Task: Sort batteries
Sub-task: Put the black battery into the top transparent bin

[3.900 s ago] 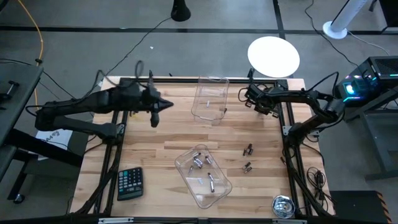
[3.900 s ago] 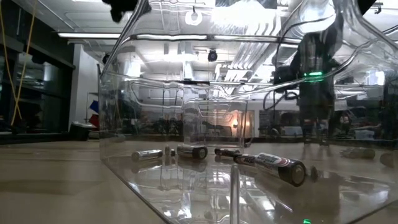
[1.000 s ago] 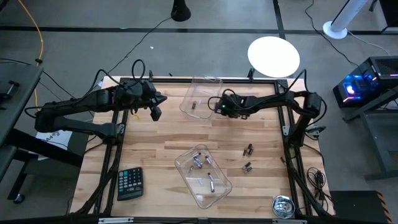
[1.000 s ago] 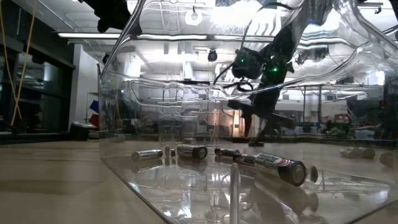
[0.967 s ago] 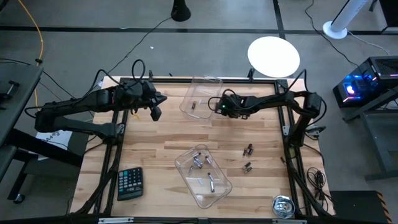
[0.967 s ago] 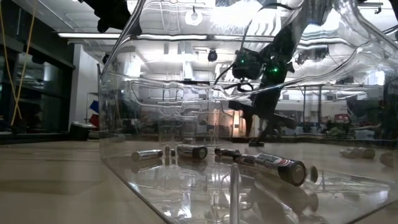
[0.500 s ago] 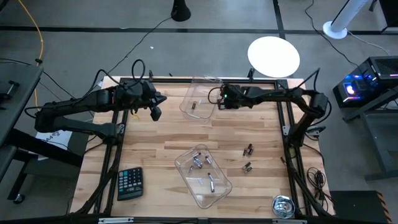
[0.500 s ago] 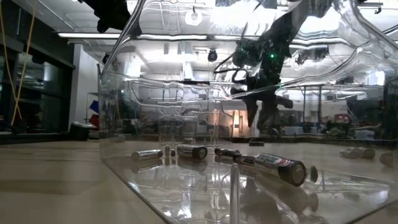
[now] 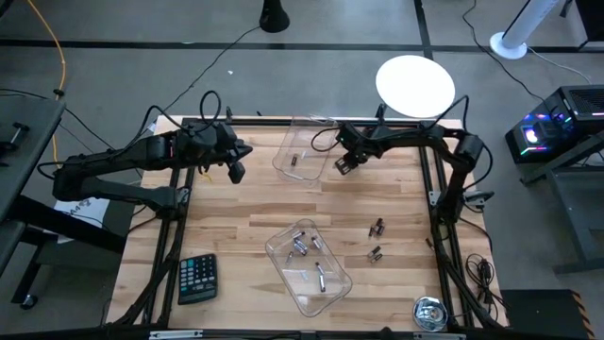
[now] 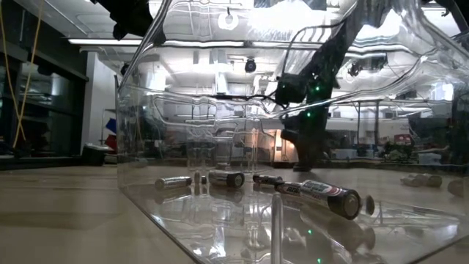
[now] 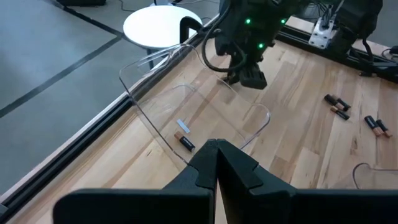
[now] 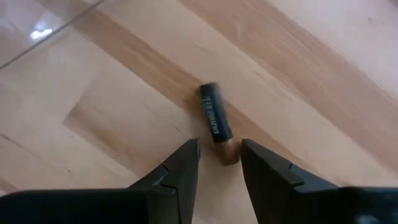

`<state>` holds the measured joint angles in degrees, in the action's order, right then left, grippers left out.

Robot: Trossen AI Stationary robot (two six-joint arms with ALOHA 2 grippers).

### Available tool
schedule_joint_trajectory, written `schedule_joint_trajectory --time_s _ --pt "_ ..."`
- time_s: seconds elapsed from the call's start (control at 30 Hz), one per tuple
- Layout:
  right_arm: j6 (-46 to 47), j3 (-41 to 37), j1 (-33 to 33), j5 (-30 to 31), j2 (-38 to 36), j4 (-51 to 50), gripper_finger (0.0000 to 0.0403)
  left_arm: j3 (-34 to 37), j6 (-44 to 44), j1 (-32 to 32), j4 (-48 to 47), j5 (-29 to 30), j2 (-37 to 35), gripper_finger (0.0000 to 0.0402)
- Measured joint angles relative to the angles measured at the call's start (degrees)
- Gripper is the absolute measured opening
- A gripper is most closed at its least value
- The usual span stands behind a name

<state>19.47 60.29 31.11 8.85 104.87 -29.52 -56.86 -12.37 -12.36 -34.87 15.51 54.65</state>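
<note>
The batteries are lying in three places, so the sorting looks roughly half done; several are resting in the near tray point(image 9: 309, 267), one point(image 9: 293, 161) is lying alone in the far tray point(image 9: 304, 146), and a loose group of three and a loose pair are waiting on the bare wood to the right of the near tray; one more battery point(image 12: 216, 124) is lying on the table, showing between the fingertips of the right gripper point(image 9: 343, 161), which is hovering just right of the far tray with its fingers spread and nothing pinched. The left gripper point(image 9: 238, 173) is hanging over the far left of the table point(image 9: 226, 246), its fingers pressed together on nothing.

The batteries are small smooth cylinders, dark-jacketed with coppery or silvery ends, likely to roll on the flat boards; the trays are thin clear plastic, glossy, with rounded corners and upright walls; the table is pale planked wood with a matte grain, framed in black rails. A dark calculator point(image 9: 197, 278) is sitting at the near left corner, and a round shiny tape measure point(image 9: 430, 313) at the near right.
</note>
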Motion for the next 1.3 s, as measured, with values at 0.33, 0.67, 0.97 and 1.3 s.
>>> schedule_joint_trajectory --time_s 0.33,0.67,0.97,1.3 --pt "-4.57 0.31 -0.74 -0.05 2.40 0.83 0.0105 0.00 -2.02 0.00 0.00 0.10 0.00 0.0000" --pt "1.36 -0.32 -1.55 4.44 -6.61 -7.91 0.0013 0.00 -2.01 0.00 0.00 0.29 0.00 0.0000" --pt "10.55 0.05 -10.10 1.06 -18.77 10.19 0.0005 0.02 -1.04 -0.02 0.04 0.85 0.00 0.0000" --pt "23.37 -0.12 -18.16 0.42 -13.26 23.73 0.0112 0.02 -0.97 -0.02 0.11 0.82 0.00 0.0000"
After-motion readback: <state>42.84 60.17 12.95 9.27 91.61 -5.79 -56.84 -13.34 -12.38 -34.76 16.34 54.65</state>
